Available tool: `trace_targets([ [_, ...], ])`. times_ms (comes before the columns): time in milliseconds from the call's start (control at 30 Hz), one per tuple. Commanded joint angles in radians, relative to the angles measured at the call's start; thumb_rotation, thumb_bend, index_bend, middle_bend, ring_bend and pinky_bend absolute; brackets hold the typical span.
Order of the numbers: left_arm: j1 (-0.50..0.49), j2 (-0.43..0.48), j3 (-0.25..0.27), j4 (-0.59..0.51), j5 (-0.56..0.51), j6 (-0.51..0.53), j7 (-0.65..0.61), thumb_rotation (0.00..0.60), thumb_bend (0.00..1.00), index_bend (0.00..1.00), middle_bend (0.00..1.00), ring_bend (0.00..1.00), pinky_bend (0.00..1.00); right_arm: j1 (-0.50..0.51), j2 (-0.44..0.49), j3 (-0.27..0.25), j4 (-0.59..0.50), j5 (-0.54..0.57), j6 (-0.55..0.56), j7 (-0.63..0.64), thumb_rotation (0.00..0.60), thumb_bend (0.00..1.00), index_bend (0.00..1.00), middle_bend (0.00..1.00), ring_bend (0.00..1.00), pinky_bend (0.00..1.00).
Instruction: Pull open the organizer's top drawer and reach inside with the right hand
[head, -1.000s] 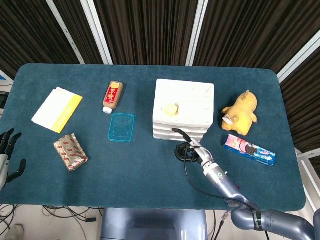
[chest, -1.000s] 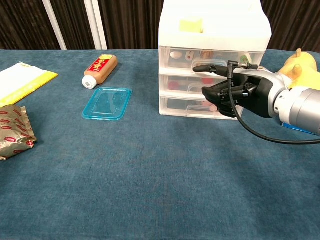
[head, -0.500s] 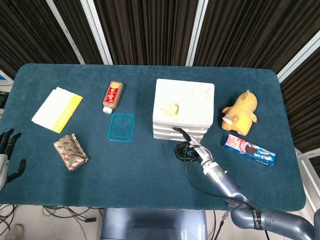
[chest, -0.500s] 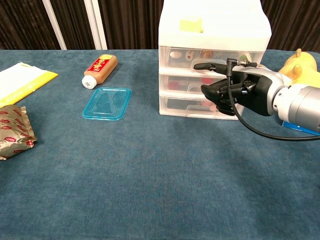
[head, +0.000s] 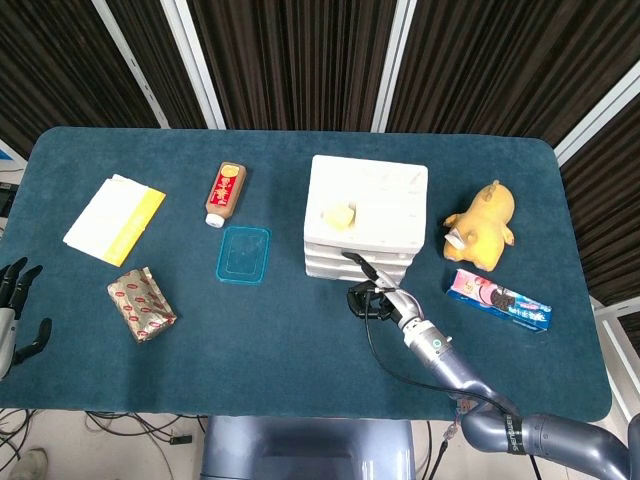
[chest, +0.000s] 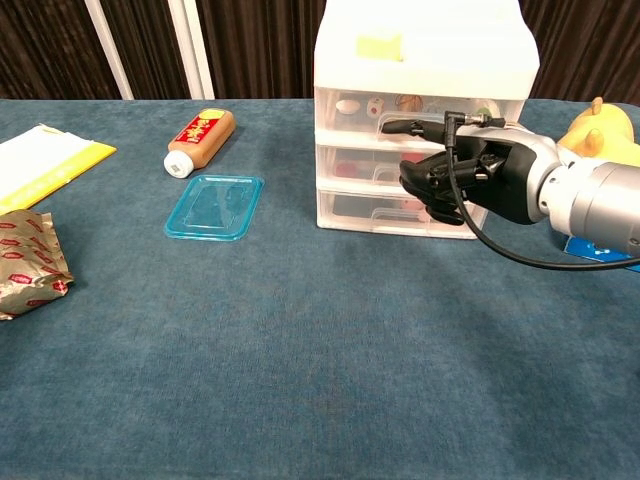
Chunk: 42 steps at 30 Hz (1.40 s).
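The white three-drawer organizer (head: 367, 205) (chest: 425, 50) stands mid-table with a yellow note on its lid. Its top drawer (chest: 420, 105) looks closed, with small items showing through the clear front. My right hand (chest: 470, 180) (head: 372, 295) is right in front of the drawers. Most fingers are curled in, and one outstretched finger (chest: 400, 126) lies along the top drawer's lower edge at the handle. Whether it hooks the handle I cannot tell. My left hand (head: 12, 300) hangs at the table's far left edge, its fingers apart and holding nothing.
A yellow plush toy (head: 482, 222) (chest: 600, 135) and a cookie packet (head: 498, 300) lie right of the organizer. To its left are a blue lid (head: 244, 254) (chest: 214, 207), a brown bottle (head: 225, 193), a yellow-white packet (head: 113, 217) and a foil snack pack (head: 141, 303).
My right hand has risen and crept left, bringing its outstretched finger up to the top drawer's handle. The organizer has shifted slightly left. The left hand stays still.
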Motion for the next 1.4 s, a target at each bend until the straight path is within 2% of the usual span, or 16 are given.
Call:
trace_targets([
  [33,0.000,0.000,0.000,-0.001,0.000,0.000,0.001,0.600,0.42,0.10,0.03,0.00,0.00,0.003,0.002,0.000,0.002,0.011,-0.011,-0.003,0.600,0.63,0.00,0.80,0.85,0.85],
  [700,0.000,0.000,-0.001,-0.001,-0.005,0.000,0.004,0.600,0.42,0.10,0.03,0.00,0.00,0.016,0.018,-0.006,0.005,-0.037,-0.039,0.083,0.600,0.63,0.00,0.80,0.85,0.85],
  [1400,0.001,-0.002,-0.002,-0.001,-0.008,0.002,0.011,0.600,0.42,0.10,0.03,0.00,0.00,0.026,0.047,-0.057,0.012,-0.141,-0.026,0.201,0.600,0.63,0.04,0.80,0.85,0.85],
])
